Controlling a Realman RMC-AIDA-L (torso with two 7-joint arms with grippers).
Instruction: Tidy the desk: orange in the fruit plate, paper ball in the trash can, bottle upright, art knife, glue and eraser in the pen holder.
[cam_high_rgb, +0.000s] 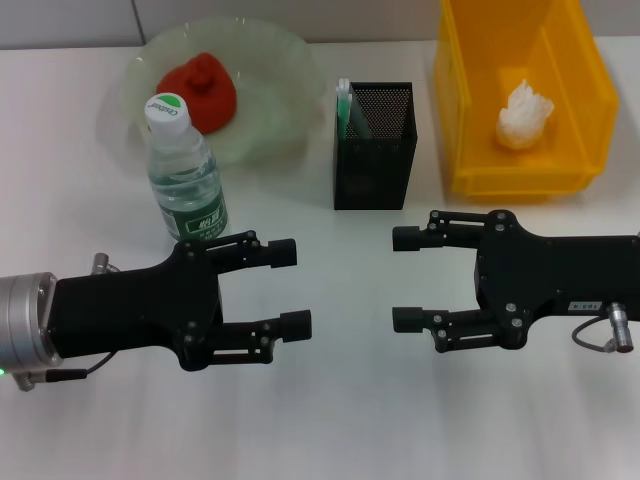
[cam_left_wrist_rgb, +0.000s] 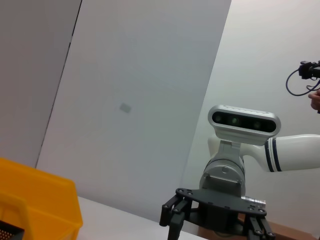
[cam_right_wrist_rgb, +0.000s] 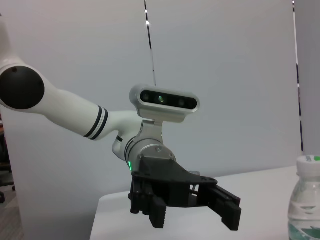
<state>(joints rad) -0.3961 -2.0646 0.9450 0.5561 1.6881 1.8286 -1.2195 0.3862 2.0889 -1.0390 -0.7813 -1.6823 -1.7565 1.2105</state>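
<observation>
I have both arms low over the near part of the desk (cam_high_rgb: 330, 430), facing each other. My left gripper (cam_high_rgb: 288, 289) has its fingers spread wide with nothing between them, tips pointing toward the middle. My right gripper (cam_high_rgb: 408, 279) mirrors it from the other side, also wide open and empty, and a bare strip of white tabletop separates the two sets of fingertips.

Just behind my left gripper, close to its upper finger, the bottle (cam_high_rgb: 186, 170) stands upright on the desk, white cap on top, green label facing me. In the right wrist view I see the same bottle (cam_right_wrist_rgb: 305, 200) at the edge, with the left gripper (cam_right_wrist_rgb: 195, 212) open beside it.

Further back from the bottle sits the fruit plate (cam_high_rgb: 270, 60), and the orange (cam_high_rgb: 200, 92) lies inside it, toward its left half.

Behind the gap between my grippers, slightly nearer the right one, stands the pen holder (cam_high_rgb: 375, 160). The green tip of the art knife (cam_high_rgb: 347, 108) pokes up at its left inner corner; I cannot make out the glue or eraser inside.

Behind my right gripper, well back, is the trash can (cam_high_rgb: 470, 120), with the paper ball (cam_high_rgb: 525, 113) lying in it. The left wrist view catches a yellow corner of that bin (cam_left_wrist_rgb: 35, 200) and the right gripper (cam_left_wrist_rgb: 215, 220).
</observation>
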